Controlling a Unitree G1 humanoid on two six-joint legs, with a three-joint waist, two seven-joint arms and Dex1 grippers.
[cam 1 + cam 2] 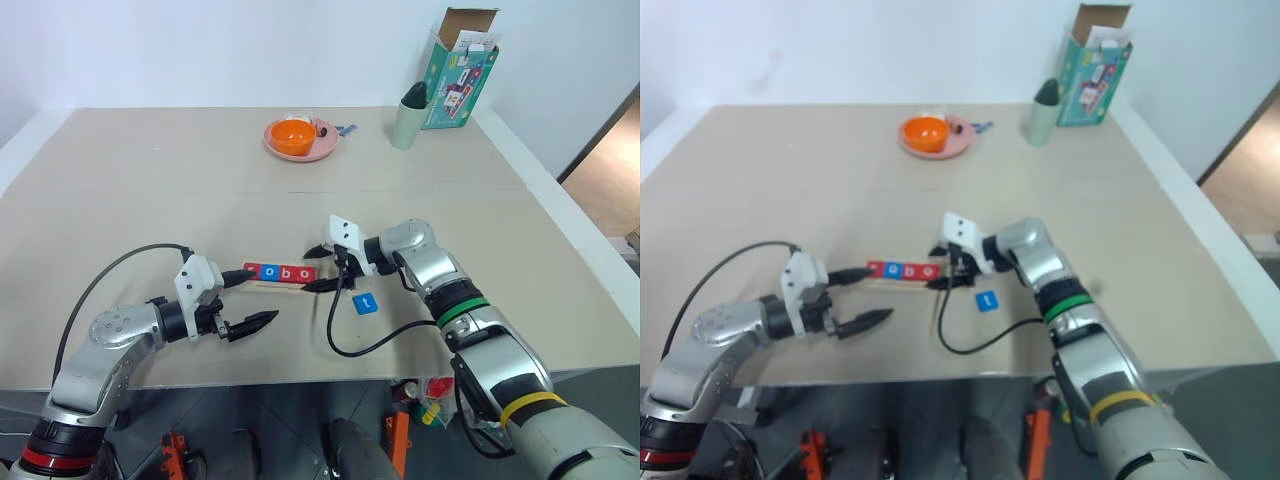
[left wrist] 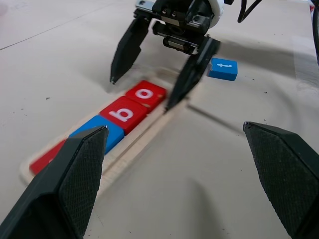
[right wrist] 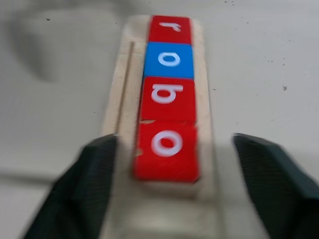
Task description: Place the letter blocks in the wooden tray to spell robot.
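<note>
The wooden tray (image 1: 283, 287) lies near the table's front, between my two hands. It holds four letter blocks in a row: red r (image 3: 169, 30), blue o (image 3: 168, 59), red b (image 3: 167, 94) and red o (image 3: 167, 149). My right gripper (image 1: 320, 267) is open, its fingers straddling the tray's right end on either side of the red o without gripping it. The blue t block (image 1: 365, 303) lies flat on the table just right of the tray. My left gripper (image 1: 265, 293) is open at the tray's left end, one finger over the r, holding nothing.
A pink plate (image 1: 322, 150) with an orange bowl (image 1: 292, 134) sits at the back centre. A green cup (image 1: 408, 115) and an open cardboard box (image 1: 460, 70) stand at the back right. A black cable (image 1: 370, 345) loops near the front edge.
</note>
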